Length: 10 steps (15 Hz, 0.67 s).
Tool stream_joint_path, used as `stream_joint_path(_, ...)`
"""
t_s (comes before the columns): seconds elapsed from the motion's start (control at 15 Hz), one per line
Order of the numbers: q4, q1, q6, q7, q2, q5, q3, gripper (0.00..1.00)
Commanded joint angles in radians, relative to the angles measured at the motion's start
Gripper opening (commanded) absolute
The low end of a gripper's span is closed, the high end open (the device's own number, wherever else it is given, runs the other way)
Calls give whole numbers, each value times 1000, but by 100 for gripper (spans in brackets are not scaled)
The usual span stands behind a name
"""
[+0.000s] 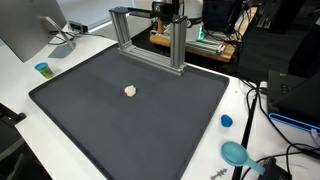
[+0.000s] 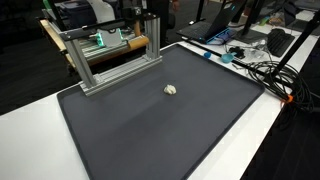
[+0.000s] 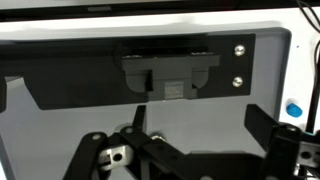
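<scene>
At the bottom of the wrist view the black fingers [image 3: 270,140] are spread wide and hold nothing. In an exterior view the small white crumpled lump [image 1: 130,90] lies near the middle of the dark grey mat [image 1: 90,110] on the white surface [image 1: 20,75], below the silver metal frame [image 1: 150,40]

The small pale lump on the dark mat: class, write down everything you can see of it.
The lump is small, cream-white and roughly round, with an uneven, crumpled-looking surface. It is too small to tell what it is made of. It lies alone on the dark grey mat, somewhat nearer the metal frame than the mat's middle, but clearly apart from it. In both exterior views only the mat touches it.
</scene>
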Motion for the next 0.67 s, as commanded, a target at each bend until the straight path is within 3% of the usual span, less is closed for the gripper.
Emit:
stream_joint_path(0.0, -107, -6, 15, 117, -107, -45, 69, 100)
stream_joint_path(0.2, -199, -11, 75, 242, -199, -104, 147, 100)
stream_joint_path(0.27, -110, 5, 22, 169, -98, -66, 105, 100)
stream_joint_path(0.4, -158, 5, 48, 223, -150, -82, 137, 100)
stream_joint_path(0.6, -192, 0, 89, 203, -190, -98, 129, 100)
